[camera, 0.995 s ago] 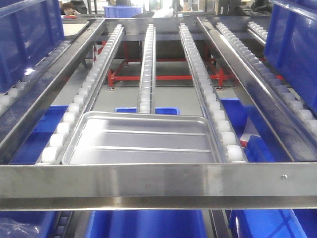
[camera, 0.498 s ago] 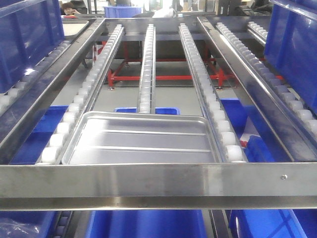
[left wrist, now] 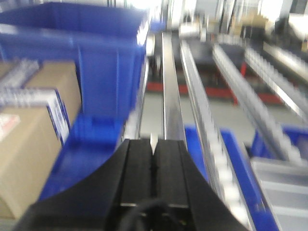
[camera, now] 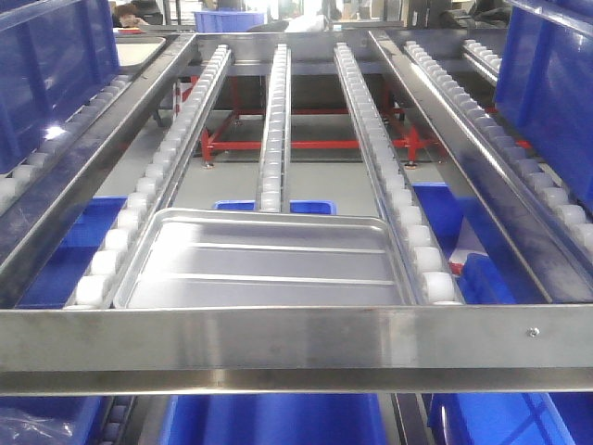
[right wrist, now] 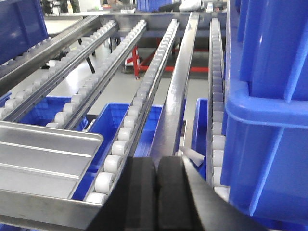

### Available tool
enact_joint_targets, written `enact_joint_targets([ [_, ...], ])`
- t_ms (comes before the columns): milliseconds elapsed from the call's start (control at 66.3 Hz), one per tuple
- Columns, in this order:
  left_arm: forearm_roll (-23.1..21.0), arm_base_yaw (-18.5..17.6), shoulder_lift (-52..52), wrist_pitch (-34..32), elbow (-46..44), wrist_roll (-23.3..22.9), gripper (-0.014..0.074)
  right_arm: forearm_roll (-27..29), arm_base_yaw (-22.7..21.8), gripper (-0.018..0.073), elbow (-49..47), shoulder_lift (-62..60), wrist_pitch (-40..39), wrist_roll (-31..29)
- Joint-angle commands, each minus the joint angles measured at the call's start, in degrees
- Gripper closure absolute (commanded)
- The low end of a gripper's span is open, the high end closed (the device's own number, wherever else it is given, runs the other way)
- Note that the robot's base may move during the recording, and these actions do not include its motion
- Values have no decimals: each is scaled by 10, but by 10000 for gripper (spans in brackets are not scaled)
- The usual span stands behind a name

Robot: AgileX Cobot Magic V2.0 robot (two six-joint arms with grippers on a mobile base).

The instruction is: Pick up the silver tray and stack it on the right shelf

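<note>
At the bottom of the left wrist view, we see the left gripper [left wrist: 153,144] with its two black fingers [left wrist: 137,168] pressed together, only a thin seam between them. It holds nothing and touches nothing, and it hangs in the air over a blue bin [left wrist: 82,159] below. The right gripper [right wrist: 156,166] stands much the same in its own wrist view: the jaws meet along a narrow dark line, empty, just in front of a steel rail [right wrist: 175,106]. A small pale scrap [right wrist: 191,156] lies just beside its right finger; we cannot tell what it is.

The silver tray [camera: 264,264] lies flat on the middle roller rack [camera: 269,130], its near edge up against the steel front bar [camera: 278,338] and its sides between two rows of white rollers. Its two long ridges run across the base. Both grippers are well apart from it. The bar carries a screw [camera: 531,331] near its right end.

The right shelf [camera: 533,181] runs alongside, beyond a steel divider, and bears a large blue crate [camera: 556,83]; the right gripper is near that crate [right wrist: 269,96].

As for writing, we find little. The cardboard boxes [left wrist: 29,144] at the left of the left wrist view carry a printed label [left wrist: 60,113], but the picture is too blurred for us to read it. The crates and the tray show no lettering that we can make out.
</note>
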Motion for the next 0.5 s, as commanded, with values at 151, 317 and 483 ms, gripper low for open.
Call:
enact_joint_targets([
  [151,23,-65,102,42,-100,-2,687,1,2,510,-115,154,25,4],
  [317,25,-144,220,100,-153,-2,687,3,6,510,-194,309,93,4],
  [483,24,-208,300,79,-170,-2,687,14,22,510,-228,428,92,4],
])
